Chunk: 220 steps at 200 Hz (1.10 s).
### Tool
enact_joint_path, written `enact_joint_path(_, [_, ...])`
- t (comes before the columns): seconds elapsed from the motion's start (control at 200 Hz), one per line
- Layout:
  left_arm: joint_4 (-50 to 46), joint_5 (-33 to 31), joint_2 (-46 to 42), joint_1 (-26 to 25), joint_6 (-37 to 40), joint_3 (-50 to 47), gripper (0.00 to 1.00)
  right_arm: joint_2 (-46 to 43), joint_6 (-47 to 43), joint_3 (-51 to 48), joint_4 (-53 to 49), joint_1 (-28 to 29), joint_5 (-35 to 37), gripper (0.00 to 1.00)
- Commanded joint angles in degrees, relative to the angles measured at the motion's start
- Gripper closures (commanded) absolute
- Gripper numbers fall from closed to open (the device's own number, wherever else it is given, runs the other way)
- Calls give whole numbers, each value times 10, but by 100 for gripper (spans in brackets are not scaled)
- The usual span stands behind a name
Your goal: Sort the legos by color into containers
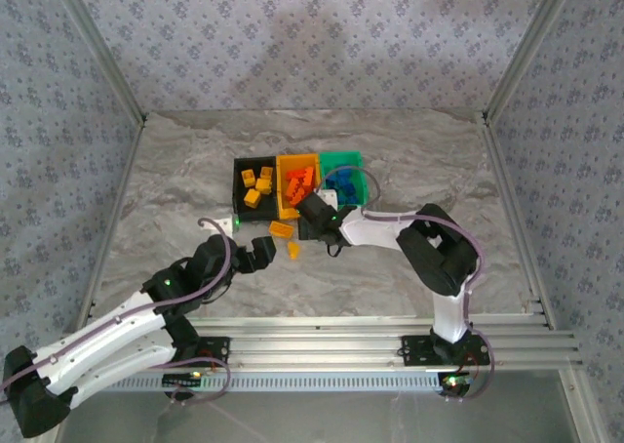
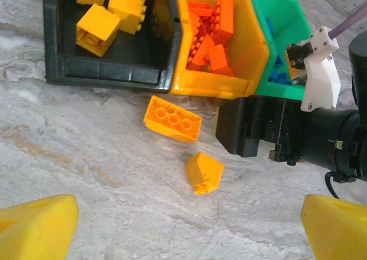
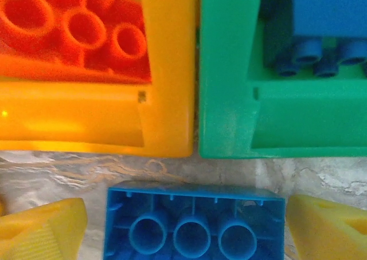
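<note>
1. Two fingers [image 2: 37,225] are held wide apart on the left gripper [image 2: 186,228]; ahead on the table [image 2: 86,168] a small yellow-orange brick [image 2: 205,172] is seen nearer, a long brick [image 2: 172,118] crosswise beyond it.
2. A blue brick [image 3: 195,225] is framed, long axis spanning the gap, between the fingertips of the right gripper [image 3: 186,228], just short of the green bin [image 3: 229,71]; it is not yet clamped.

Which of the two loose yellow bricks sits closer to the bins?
The longer one, right by the yellow-orange bin's front wall; the small chunky one lies farther out.
</note>
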Motion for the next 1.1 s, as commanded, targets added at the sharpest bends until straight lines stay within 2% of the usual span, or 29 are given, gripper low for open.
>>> enact_joint_path(0.0, [-17,-20,-13,-1,-10,-4,0,14,-6,11,-23,-5,10,14])
enact_joint_path(0.185, [-23,-24,-14,-1,-14,-8,1,-4,-16,-16,10,-1,-8,28])
enact_joint_path(0.335, [-27,-29,-17,-1,-19,-12,1,-63,-17,-60,38,12,-27,40])
enact_joint_path(0.52, [-32,-31,-21,0,-17,-15,1,-186,-15,-112,24,35,-25,41])
enact_joint_path(0.69, [-39,-32,-29,1,-22,-24,1,-264,-26,-94,-19,9,-10,41])
enact_joint_path(0.85, [-46,-30,-34,2,-29,-27,1,-216,-26,-9,-47,-70,-43,41])
enact_joint_path(1.094, [-71,-31,-39,4,-42,-25,1,-50,-26,171,-105,-140,-88,41])
